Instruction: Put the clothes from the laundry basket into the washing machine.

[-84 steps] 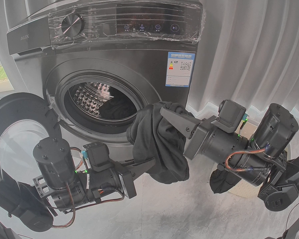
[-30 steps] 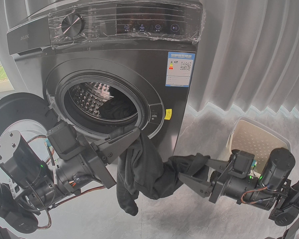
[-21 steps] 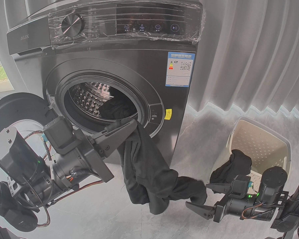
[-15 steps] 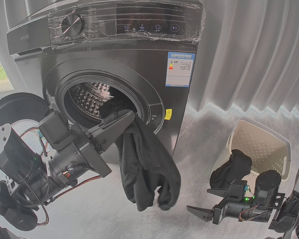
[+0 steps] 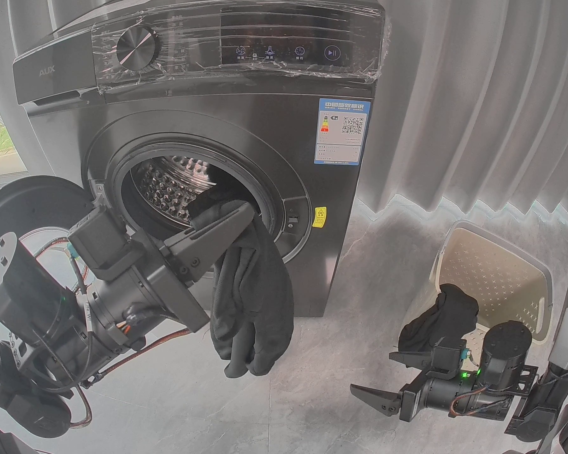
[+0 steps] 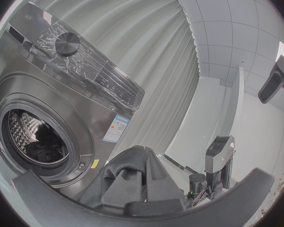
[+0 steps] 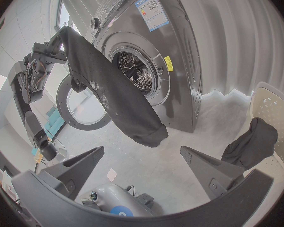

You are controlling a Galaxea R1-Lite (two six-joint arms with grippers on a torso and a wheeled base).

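The washing machine (image 5: 233,115) stands with its round door (image 5: 25,215) swung open to the left. Dark clothes (image 6: 44,144) lie inside the drum (image 5: 177,187). My left gripper (image 5: 236,217) is shut on a black garment (image 5: 252,304) just in front of the drum's lower rim, and the cloth hangs down toward the floor. The same black garment (image 7: 116,101) also drapes from the left arm in the right wrist view. My right gripper (image 5: 372,373) is open and holds nothing, low over the floor beside the laundry basket (image 5: 505,266). Another black garment (image 5: 442,316) hangs over the basket's rim.
Grey curtains (image 5: 486,96) hang behind and to the right of the machine. Bare tiled floor (image 5: 309,386) lies between the machine and the basket. The open door takes up the space at the far left.
The right gripper let go of the black garment and dropped low beside the basket. The left gripper took it and lifted it toward the drum opening, where it hangs from that gripper alone.
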